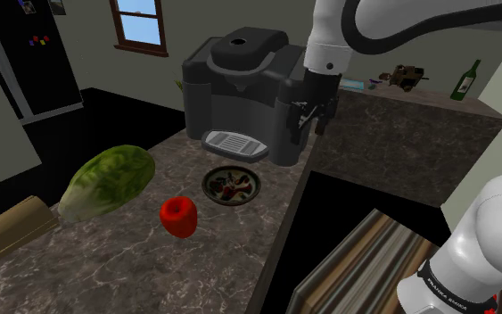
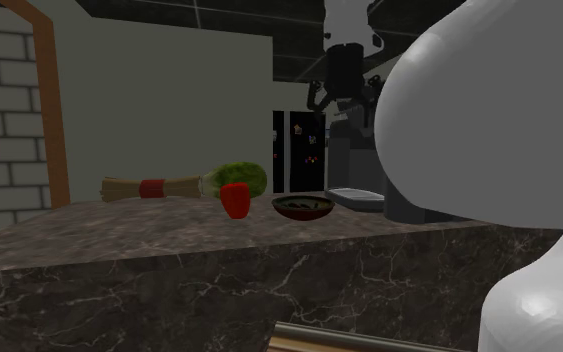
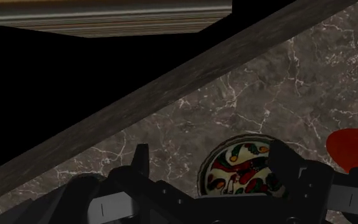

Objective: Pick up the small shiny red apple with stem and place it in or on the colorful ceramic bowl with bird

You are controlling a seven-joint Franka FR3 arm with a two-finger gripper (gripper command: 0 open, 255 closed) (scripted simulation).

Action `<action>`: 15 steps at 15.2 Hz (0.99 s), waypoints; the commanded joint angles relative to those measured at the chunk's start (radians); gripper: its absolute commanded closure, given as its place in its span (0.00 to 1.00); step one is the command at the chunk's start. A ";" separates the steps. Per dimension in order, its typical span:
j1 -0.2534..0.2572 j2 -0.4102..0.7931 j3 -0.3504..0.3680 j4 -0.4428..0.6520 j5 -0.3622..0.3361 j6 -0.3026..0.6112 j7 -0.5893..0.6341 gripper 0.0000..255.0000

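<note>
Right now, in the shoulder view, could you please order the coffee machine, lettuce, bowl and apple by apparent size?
1. coffee machine
2. lettuce
3. bowl and red apple: too alike to rank; the bowl looks wider, the apple taller and nearer the camera.

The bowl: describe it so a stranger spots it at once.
On the dark veined stone counter stands a big dark grey coffee machine. In front of its tray sits a small round dark-rimmed bowl. Unlike the plain red apple nearby, its inside is painted red, green and white.
</note>
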 commanded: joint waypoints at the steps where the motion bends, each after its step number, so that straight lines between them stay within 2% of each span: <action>1: 0.014 0.052 0.037 0.030 0.000 0.012 0.034 0.00; 8: 0.049 0.295 0.152 0.186 -0.053 0.055 0.156 0.00; 15: 0.110 0.567 0.234 0.395 -0.164 0.049 0.290 0.00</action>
